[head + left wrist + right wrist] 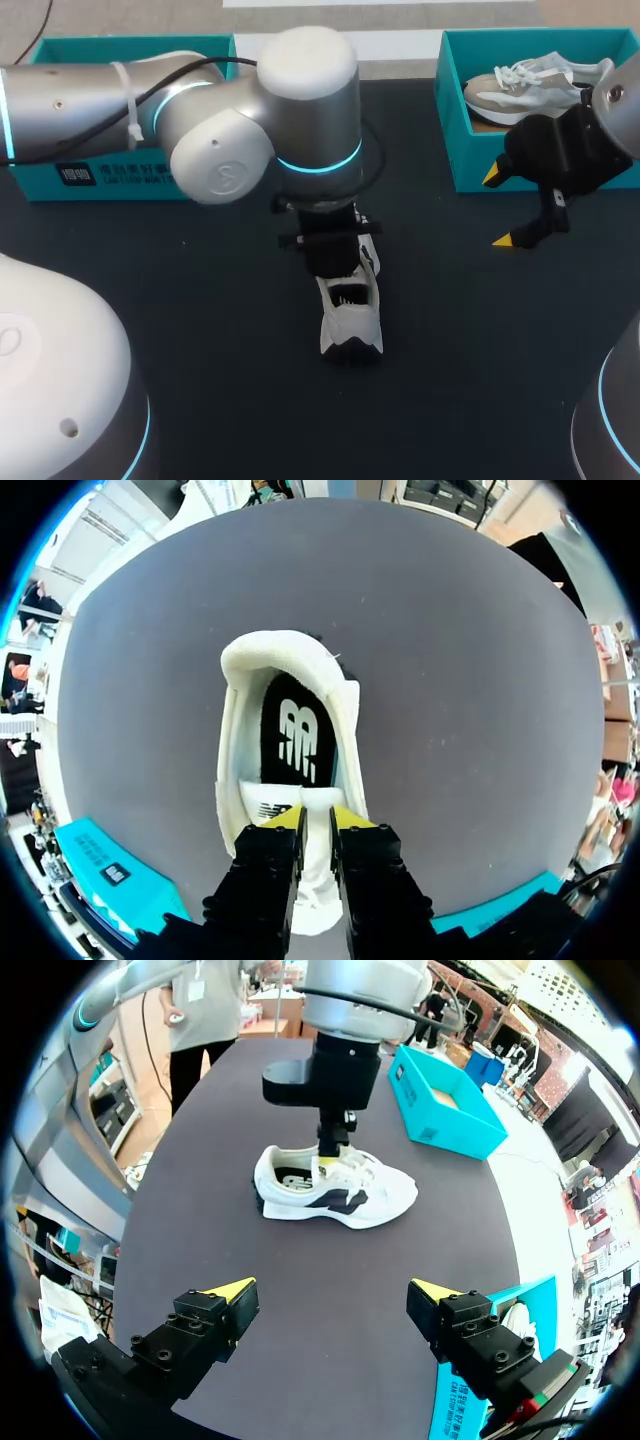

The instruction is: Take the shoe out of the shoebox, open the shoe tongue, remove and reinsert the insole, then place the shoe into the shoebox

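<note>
Now our left end effector [317, 818] clamps the tongue [318, 798] of the shoe [350, 320], which sits on the surface [200, 330]. We judge it light and pliable, firmest to hold at the heel [262, 1182]. Our right end effector [332, 1290] is spread open.

Left hand [317, 818] points down, fingers pinched close; right hand [332, 1290] hangs wide open.

White sneaker [350, 320] on dark bench [230, 400], centre. Left arm [310, 110] directly over it. Right jaws spread wide, just beside teal shoebox [452, 140] holding second sneaker [530, 85].
</note>
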